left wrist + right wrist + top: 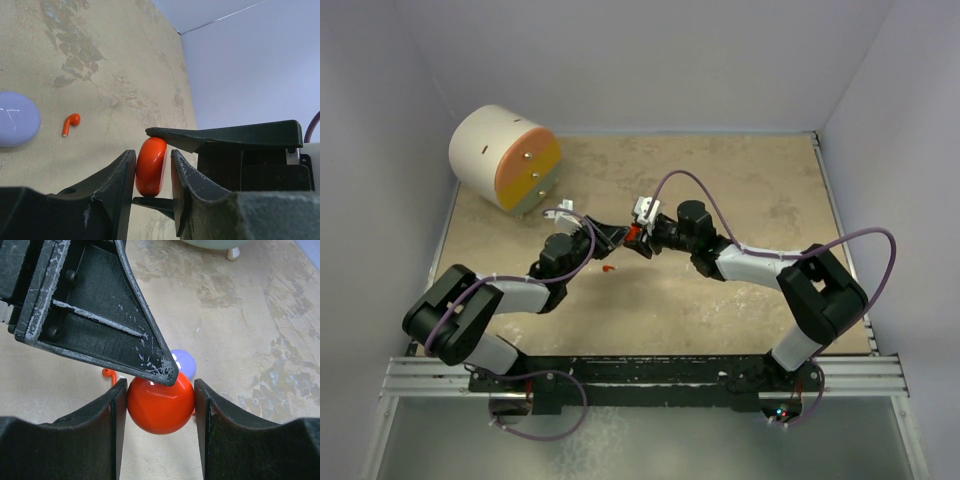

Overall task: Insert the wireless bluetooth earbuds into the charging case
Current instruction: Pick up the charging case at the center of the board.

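From above, the left hand (623,236) and the right hand (645,240) meet over the middle of the surface (760,200). The red charging case (634,237) sits between them and looks lifted clear. A red earbud (608,269) lies loose just near of them. With 2 hands crowded on 1 small shell, either could lever it out of the other.

In the left wrist view, the left hand's fingers flank the case's broad faces. 1 pad touches and a sliver of gap shows at the other, so I cannot tell whether it pinches. A lavender case (15,119) rests on the surface near the earbud. An off-centre squeeze might squirt the glossy case out.

In the right wrist view, the right hand pinches the case across its rim, with both fingers touching. That hold is on a curved edge, so a twist could roll the case free. A drop could then knock the earbud away.
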Controlling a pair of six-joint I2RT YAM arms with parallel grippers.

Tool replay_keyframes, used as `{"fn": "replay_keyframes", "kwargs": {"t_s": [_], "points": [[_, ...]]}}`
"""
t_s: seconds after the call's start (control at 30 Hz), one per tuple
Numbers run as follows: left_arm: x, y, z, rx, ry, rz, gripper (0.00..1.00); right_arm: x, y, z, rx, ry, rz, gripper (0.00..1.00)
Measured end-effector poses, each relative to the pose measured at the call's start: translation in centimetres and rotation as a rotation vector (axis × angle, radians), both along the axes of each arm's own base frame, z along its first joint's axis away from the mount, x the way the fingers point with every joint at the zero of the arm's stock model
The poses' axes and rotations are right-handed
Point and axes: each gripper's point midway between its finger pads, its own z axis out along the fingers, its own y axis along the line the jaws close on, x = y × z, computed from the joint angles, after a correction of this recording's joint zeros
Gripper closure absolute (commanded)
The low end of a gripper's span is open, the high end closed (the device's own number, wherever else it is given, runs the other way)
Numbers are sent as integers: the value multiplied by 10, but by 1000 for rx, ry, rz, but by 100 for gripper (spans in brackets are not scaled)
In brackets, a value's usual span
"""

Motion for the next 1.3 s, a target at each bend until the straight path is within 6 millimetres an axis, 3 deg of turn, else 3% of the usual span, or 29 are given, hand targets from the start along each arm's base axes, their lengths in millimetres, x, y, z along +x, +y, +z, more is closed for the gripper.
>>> {"fn": "replay_keyframes", "kwargs": {"t_s": [0.33,0.53,0.63,0.8,0.87,1.1,1.3], "points": [[-1,-2,-5,6,9,-6,75,-3,2,0,2,0,18,100],[-1,-3,-5,12,4,-8,98,-3,2,0,0,3,19,100],[-1,-3,-4,13,0,-8,100,-3,2,0,1,3,19,70],[0,-2,-2,14,-10,-2,100,-3,2,1,3,9,17,30],[0,-1,0,12,-15,3,100,-3,2,1,7,16,12,10],[-1,6,23,-8,-49,35,100,-8,-10,31,60,9,-58,0],[-3,16,40,-17,-67,71,100,-19,-43,65,153,26,-213,0]]}}
